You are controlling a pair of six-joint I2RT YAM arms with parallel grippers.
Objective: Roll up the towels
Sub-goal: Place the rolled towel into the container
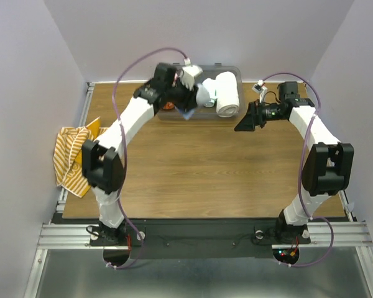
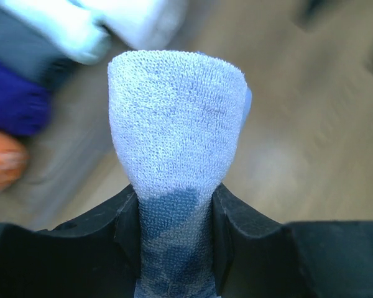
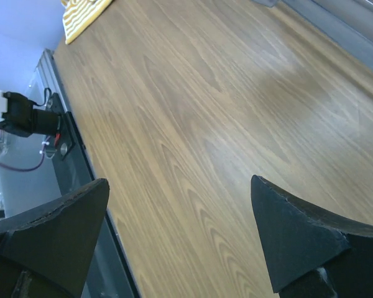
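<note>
Between the left gripper (image 2: 174, 208) fingers (image 2: 242, 233), pale blue towel (image 2: 177, 118): looped terry cloth, matt, nubbly. The fingers themselves: black plastic, matt, faintly grainy. Beyond the right gripper (image 3: 180, 186) tips, table (image 3: 193, 105): wood grain, smooth, soft sheen.

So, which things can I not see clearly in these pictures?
- Top view: the left arm hides the left part of the bin.
- Left wrist view: behind the pale blue towel, the orange roll and purple roll are blurred, cut by the left edge.
- Right wrist view: the top edge cuts off the striped towel.
</note>
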